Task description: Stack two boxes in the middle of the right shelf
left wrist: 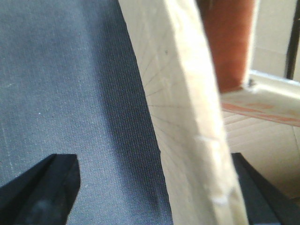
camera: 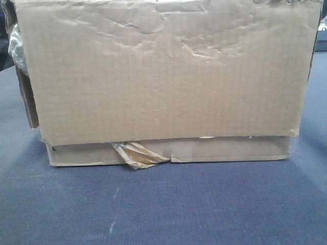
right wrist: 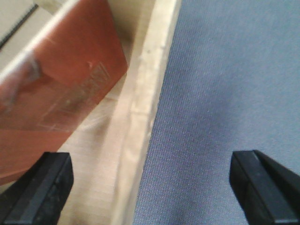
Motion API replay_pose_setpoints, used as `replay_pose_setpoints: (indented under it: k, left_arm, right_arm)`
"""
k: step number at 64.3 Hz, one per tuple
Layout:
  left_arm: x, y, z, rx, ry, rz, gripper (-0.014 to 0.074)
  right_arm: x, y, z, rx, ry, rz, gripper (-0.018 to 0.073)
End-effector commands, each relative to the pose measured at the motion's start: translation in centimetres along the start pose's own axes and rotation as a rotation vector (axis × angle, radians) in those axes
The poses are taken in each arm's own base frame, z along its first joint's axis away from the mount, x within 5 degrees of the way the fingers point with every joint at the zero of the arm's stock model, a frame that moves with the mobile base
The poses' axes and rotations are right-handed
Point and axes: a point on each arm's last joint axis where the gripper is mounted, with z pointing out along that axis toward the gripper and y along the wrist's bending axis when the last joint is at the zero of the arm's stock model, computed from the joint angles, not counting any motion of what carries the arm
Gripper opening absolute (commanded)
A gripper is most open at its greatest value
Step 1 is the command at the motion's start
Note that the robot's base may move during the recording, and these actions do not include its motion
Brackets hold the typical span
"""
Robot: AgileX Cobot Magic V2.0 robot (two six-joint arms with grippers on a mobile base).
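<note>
On the blue-grey cloth, the large box (camera: 163, 76) holds a tilted red box (right wrist: 61, 93).

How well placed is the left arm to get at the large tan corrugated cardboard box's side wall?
Probably yes: the open left tool straddles the wall of the large tan corrugated cardboard box, one finger outside over the blue-grey cloth, the other inside. Nothing visible blocks it.
</note>
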Motion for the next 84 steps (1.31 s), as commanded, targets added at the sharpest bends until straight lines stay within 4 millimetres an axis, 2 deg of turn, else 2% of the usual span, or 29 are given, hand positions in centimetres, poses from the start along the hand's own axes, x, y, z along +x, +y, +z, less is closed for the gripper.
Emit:
replay_pose_setpoints:
  k: [1,8,11,13,15,19,33,44,56,62,67,78,84]
  left_arm:
    - [0.0,-0.2,-0.2,0.008,-0.012,-0.018,0.0419]
    - [0.0,-0.2,-0.2,0.009,-0.009,-0.032,0.0195]
    - [0.0,-0.3,-0.2,0.015,-0.007,-0.035,0.0056]
    - [0.1,-0.3,-0.2,0.019,-0.005,-0.036,-0.0004]
    - [0.1,-0.3,-0.2,0.024,-0.004,-0.039,-0.0106]
    - [0.1,-0.4,-0.2,0.034,-0.002,-0.047,-0.0111]
    - [0.2,-0.4,-0.7,0.035,-0.008,-0.076,-0.0111]
    - [-0.1,-0.5,-4.3,0.048,-0.108,-0.084,-0.0111]
    - [-0.4,-0.7,-10.3,0.074,-0.278,-0.072,-0.0111]
    - [-0.3,-0.9,-14.3,0.095,-0.394,-0.065,-0.0111]
    - [0.0,-1.0,-16.7,0.109,-0.463,-0.060,-0.0111]
    - [1.0,-1.3,-20.9,0.139,-0.587,-0.045,-0.0111]
    - [1.3,-1.5,-22.1,0.152,-0.622,-0.036,-0.0111]
  right_arm:
    - [-0.3,0.0,-0.1,0.004,-0.019,-0.010,0.0508]
    - [-0.3,0.0,-0.1,0.005,-0.026,-0.010,0.0298]
    - [-0.3,0.0,-0.1,0.004,-0.024,-0.010,0.0153]
    - [-0.3,0.0,-0.1,0.004,-0.021,-0.010,0.0088]
    - [-0.3,0.0,-0.1,0.004,-0.019,-0.010,-0.0024]
    - [-0.2,0.0,-0.1,0.003,-0.012,-0.010,-0.0167]
    - [-0.1,0.0,-0.6,0.003,-0.014,0.012,-0.0153]
    - [-0.2,0.3,-3.1,0.003,-0.087,0.006,-0.0153]
    - [-1.0,0.8,-7.9,0.005,-0.224,-0.008,-0.0153]
    - [-1.7,1.1,-11.5,0.006,-0.322,-0.019,-0.0153]
    - [-2.0,1.4,-14.1,0.006,-0.391,-0.027,-0.0153]
    - [-2.3,2.0,-19.9,0.004,-0.555,-0.044,-0.0153]
    - [-2.2,2.2,-21.7,0.003,-0.607,-0.049,-0.0153]
